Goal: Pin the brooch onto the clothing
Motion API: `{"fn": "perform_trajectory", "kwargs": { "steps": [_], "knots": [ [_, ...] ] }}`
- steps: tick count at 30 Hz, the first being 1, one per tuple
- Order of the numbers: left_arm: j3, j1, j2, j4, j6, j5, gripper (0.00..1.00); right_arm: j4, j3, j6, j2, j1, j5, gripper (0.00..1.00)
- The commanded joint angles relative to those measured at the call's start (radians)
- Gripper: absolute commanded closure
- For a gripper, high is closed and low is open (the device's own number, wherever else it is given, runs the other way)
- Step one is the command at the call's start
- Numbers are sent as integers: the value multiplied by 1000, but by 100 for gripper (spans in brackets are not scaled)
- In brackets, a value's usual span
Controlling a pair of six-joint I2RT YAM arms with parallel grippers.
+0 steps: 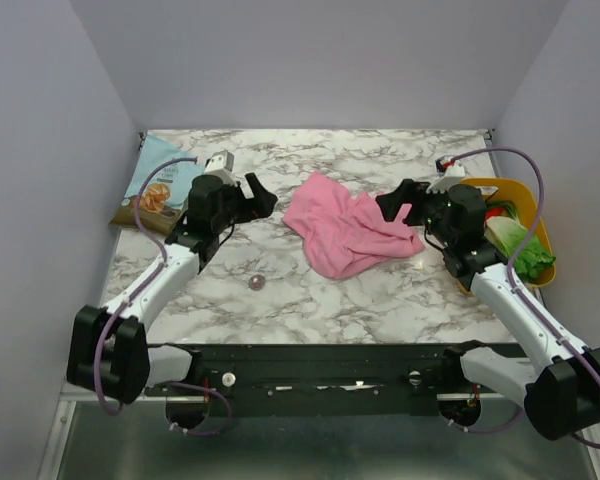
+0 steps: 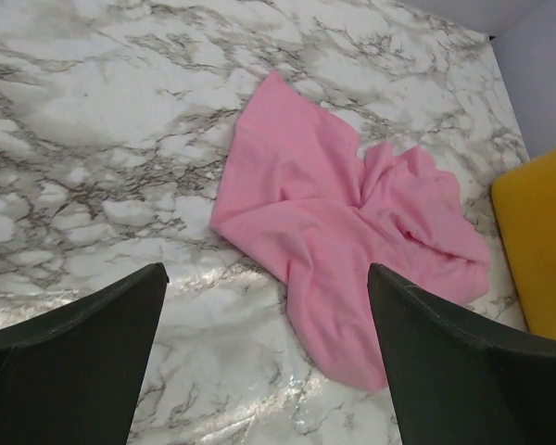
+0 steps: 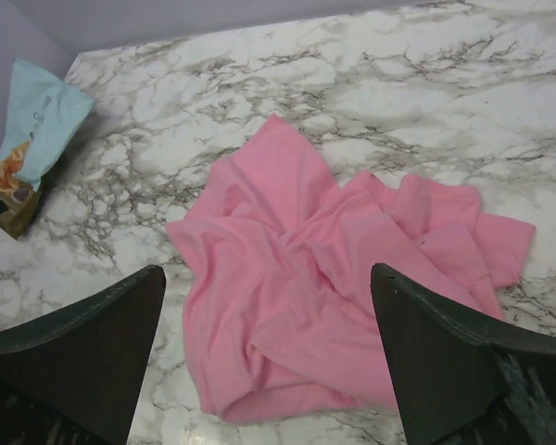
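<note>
The pink T-shirt [image 1: 345, 230] lies crumpled in the middle of the marble table; it also shows in the left wrist view [image 2: 343, 232] and the right wrist view [image 3: 334, 278]. The brooch [image 1: 257, 282], a tiny silvery disc, lies on the bare table in front of the shirt's left side, near the left arm. My left gripper [image 1: 261, 193] is open and empty, just left of the shirt. My right gripper [image 1: 398, 205] is open and empty, at the shirt's right edge. The brooch does not show in either wrist view.
A light blue snack bag [image 1: 158, 187] lies at the back left, also in the right wrist view [image 3: 32, 130]. A yellow bin [image 1: 526, 205] with vegetables stands at the right edge, its wall in the left wrist view [image 2: 537, 250]. Grey walls enclose the table.
</note>
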Motion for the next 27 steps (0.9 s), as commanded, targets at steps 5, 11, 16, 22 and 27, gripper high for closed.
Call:
{"fn": "perform_trajectory", "kwargs": {
  "steps": [5,11,16,22,27],
  "knots": [
    [363,-64,426,-153,29,56,1,-59,-14,-1,25,0,-56,0],
    [630,-70,721,-259,77,84,11,-70,-16,2,44,0,-54,0],
    [815,-72,915,-339,118,85,19,-105,-11,-5,62,0,-37,0],
    [909,-72,1034,-362,144,116,24,-114,-3,-12,77,0,-20,0],
    [903,-72,1069,-325,145,163,42,-120,4,-12,93,0,-23,0]
  ]
}}
